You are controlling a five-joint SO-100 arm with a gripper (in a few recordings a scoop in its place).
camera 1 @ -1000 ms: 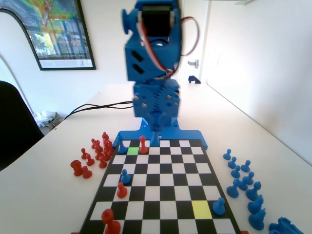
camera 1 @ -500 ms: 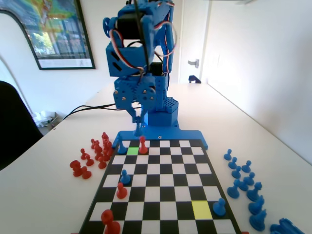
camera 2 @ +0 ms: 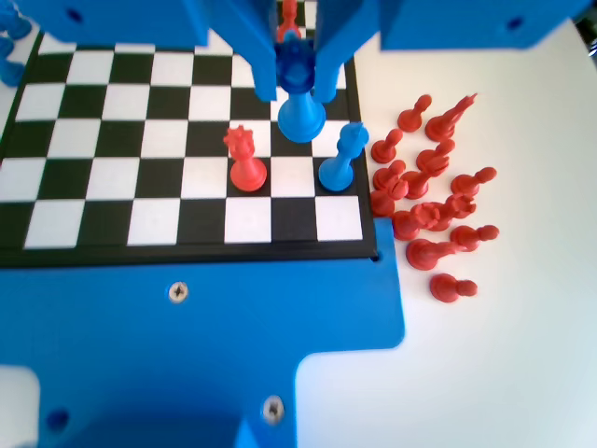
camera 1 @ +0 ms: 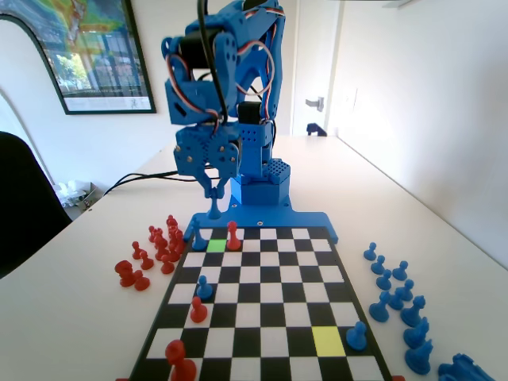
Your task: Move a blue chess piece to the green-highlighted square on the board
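pincer (camera 2: 297,91) holds piece (camera 2: 300,98) above board (camera 2: 112,159) | pile (camera 2: 431,219) right, wrist view

Wrist view: crown of small blue plastic crown-topped chess piece (camera 2: 300,114) partly covered by clamping jaws of blue two-finger gripper (camera 2: 297,82). Gripper's upper part cut by top edge. Red plastic piece (camera 2: 290,15) behind jaws mostly hidden, type unclear. Black-and-white checkered board (camera 2: 56,224): far rows cut by top edge.

Fixed view: held piece blends into blue arm base, outline unclear. Board's near row and large red piece (camera 1: 178,359) cut by bottom edge. Blue pieces (camera 1: 465,370) in bottom-right corner cropped, blurred.
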